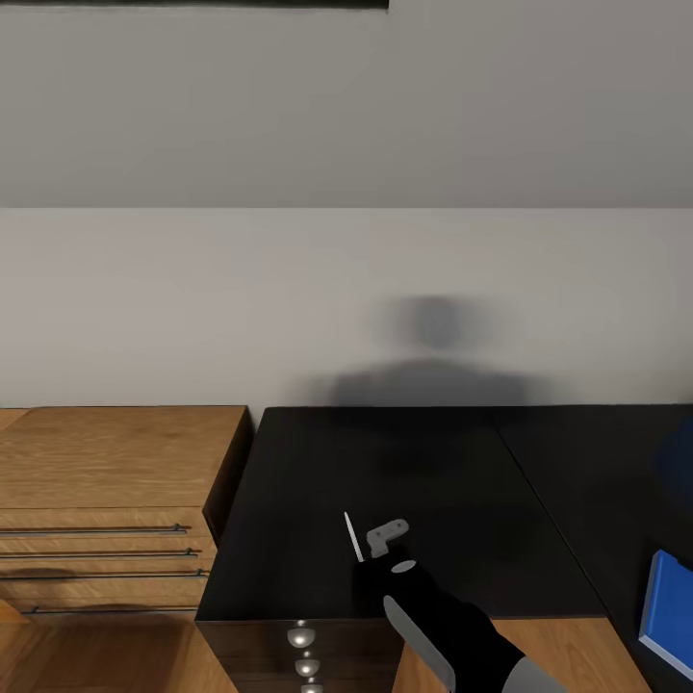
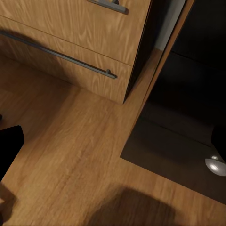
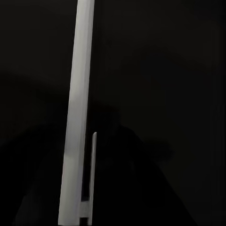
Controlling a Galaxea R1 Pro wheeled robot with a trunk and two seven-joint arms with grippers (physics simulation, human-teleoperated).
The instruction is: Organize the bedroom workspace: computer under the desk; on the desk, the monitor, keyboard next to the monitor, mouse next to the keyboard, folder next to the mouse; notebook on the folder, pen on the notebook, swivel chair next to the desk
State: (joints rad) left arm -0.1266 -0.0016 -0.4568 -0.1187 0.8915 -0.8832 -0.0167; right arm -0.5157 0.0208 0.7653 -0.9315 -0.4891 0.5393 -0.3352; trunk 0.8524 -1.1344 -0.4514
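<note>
The black desk (image 1: 433, 462) fills the middle of the head view. Above its front part my right gripper (image 1: 371, 551) is shut on the pen (image 1: 353, 536), a slim light stick tilted a little off upright. In the right wrist view the pen (image 3: 77, 117) runs as a long pale bar against the dark desk top. The bright blue folder (image 1: 669, 616) lies on the right part of the desk, cut off by the picture's edge. A dark finger (image 2: 9, 146) of my left gripper shows at one side of the left wrist view, over the wood floor (image 2: 70, 155).
A light wooden dresser (image 1: 106, 462) with long bar handles stands against the desk's left end; its drawers (image 2: 80, 42) are close to my left arm. The desk's drawer unit has round silver knobs (image 1: 301, 635). A pale wall rises behind the desk.
</note>
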